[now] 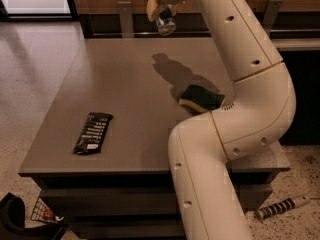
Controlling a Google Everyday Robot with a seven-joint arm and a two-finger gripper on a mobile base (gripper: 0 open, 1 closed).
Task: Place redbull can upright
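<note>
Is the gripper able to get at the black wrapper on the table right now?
Probably not yet. The gripper, up over the far edge of the table, is shut on the redbull can. Nothing stands between it and the black wrapper; the sponge lies off to the side.

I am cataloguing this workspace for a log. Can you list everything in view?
table: one, grey, middle of the view.
snack wrapper: one, black with white print, flat on the table's near left part.
sponge: one, green with a yellow underside, on the table next to the arm's bend.
redbull can: one, silver and blue, in the air at the top of the view, held by the claw.
striped tube: one, black and white, on the floor at lower right.
metal brackets: two, grey, upright behind the table.
arm: one, white, reaching from the near right to the top.
claw: one, yellowish, top centre, shut on the redbull can.
</note>
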